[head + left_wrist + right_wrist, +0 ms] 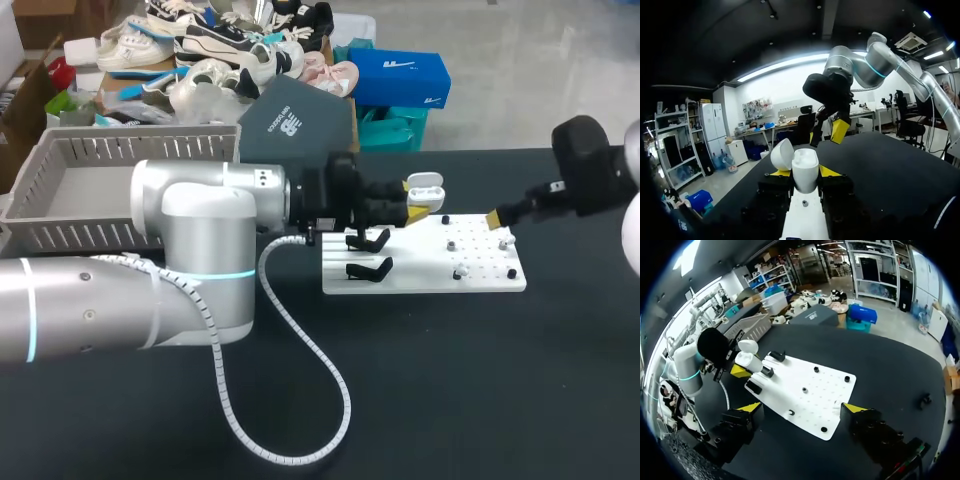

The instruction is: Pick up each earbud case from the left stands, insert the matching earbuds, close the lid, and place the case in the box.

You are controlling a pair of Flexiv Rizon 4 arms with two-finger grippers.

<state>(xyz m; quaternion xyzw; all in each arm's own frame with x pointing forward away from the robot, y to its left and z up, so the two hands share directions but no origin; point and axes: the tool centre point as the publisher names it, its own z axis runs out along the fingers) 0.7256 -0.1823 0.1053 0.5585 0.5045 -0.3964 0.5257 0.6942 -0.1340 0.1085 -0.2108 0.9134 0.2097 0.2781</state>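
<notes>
- The black surface (450, 380) fills the lower frame of the head view; the grey box (60, 215) sits at its upper left, well apart from the work.
- The left arm (190, 230) comes in from the left edge and ends near the frame's middle, over the far edge of the white board (420, 278).
- The right arm (590, 170) enters at the right edge; the right gripper (802, 410) is released, fingers wide apart, above the board's right part.
- Two black stands (366, 240) on the board's left part are bare.
- The left gripper (805, 175) is clenched on the case (425, 186), one finger on each side, lid swung open.
- Small pieces (453, 244) on the board's right part are likely the earbuds; they are too small to be sure.
- To do this well, I judge the left arm should keep the case level and steady with its opening clear. The right gripper should settle squarely over one earbud, pinch it lightly, then seat it in the matching well.
</notes>
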